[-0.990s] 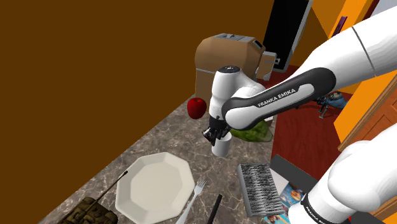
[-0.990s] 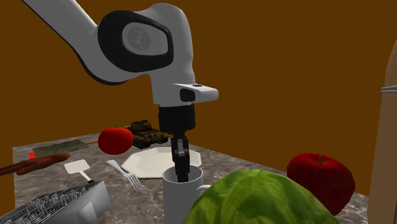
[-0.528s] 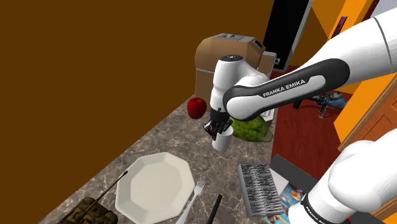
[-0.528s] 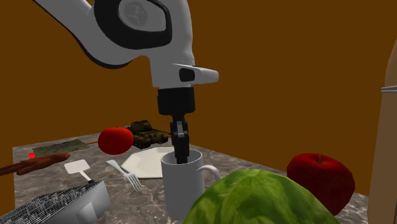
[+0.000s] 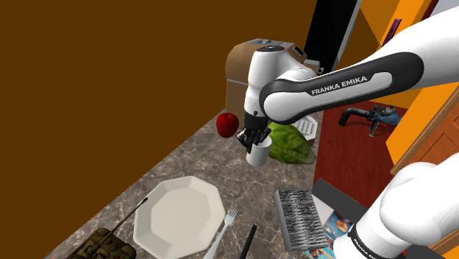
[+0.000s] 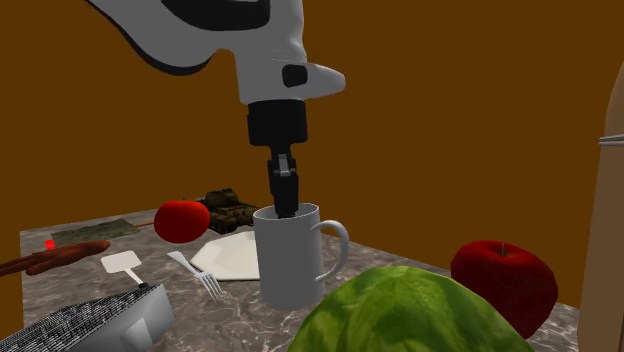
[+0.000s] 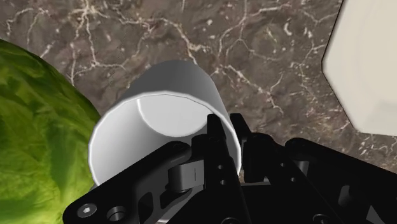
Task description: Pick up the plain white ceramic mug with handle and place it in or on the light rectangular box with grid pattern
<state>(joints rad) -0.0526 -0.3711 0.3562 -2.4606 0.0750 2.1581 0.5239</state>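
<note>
A plain white mug (image 5: 258, 153) with a handle hangs above the marble counter, upright. My gripper (image 5: 255, 140) is shut on its rim, one finger inside and one outside. In the second exterior view the mug (image 6: 292, 258) is clear of the counter below the gripper (image 6: 285, 205), handle toward that view's right. The wrist view looks into the mug (image 7: 159, 127), with the gripper (image 7: 226, 149) clasping its wall. The light box with a grid pattern (image 5: 298, 215) lies near the counter's front edge by the stand; it also shows as the box (image 6: 90, 320) at the second exterior view's lower left.
A green head of lettuce (image 5: 288, 144) sits right beside the mug, with a red apple (image 5: 228, 124) and a tan appliance (image 5: 257, 70) behind. A white octagonal plate (image 5: 179, 215), a fork (image 5: 228, 221) and a toy tank (image 5: 99, 243) lie nearer the shoulder view's lower left.
The gripper has risen with the mug in it, lifting the mug off the counter and shifting slightly toward the lettuce.
</note>
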